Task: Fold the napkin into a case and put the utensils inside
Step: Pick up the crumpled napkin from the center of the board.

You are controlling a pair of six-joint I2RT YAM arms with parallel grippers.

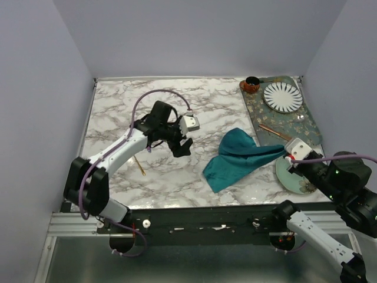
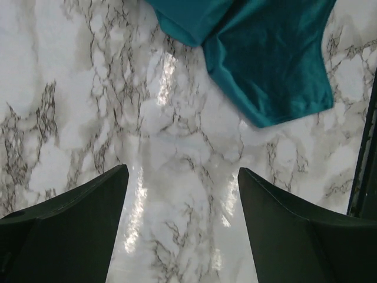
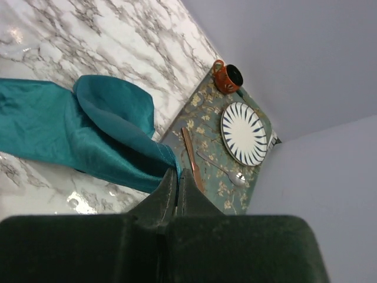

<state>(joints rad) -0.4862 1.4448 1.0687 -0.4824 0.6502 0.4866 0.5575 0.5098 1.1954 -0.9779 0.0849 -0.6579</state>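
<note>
The napkin [image 1: 235, 162] hangs from the raised right gripper above the marble table [image 1: 118, 106], over on the right side. It is crumpled, not flat. It is pulled out long, so one end points at the right arm and the other end points toward the near edge and the left arm. Its long way runs across the table, a bit slanted.

The right gripper [image 3: 178, 172] is squeezed tight, and it pinches one corner of the napkin at the far right end.

The left gripper [image 1: 184, 147] has its fingers wide apart, and there is nothing in them. It hangs over bare marble. The napkin hangs to its right, near but not touching. In the left wrist view the teal cloth shows up ahead of the fingertips, with white marble between them and the closest corner.

I think this is what matters for the next move: the right arm has one end, and the loose end is the one closer to the left arm. To spread the cloth flat, the left gripper likely has to go right, reach that loose corner and take hold of it. Then the two arms can pull apart along the long way.

A thin gold utensil [image 1: 139, 165] lies on the table on the other side of the left arm — well apart from the napkin. There is no case to put it in yet, so the folding comes first.
</note>
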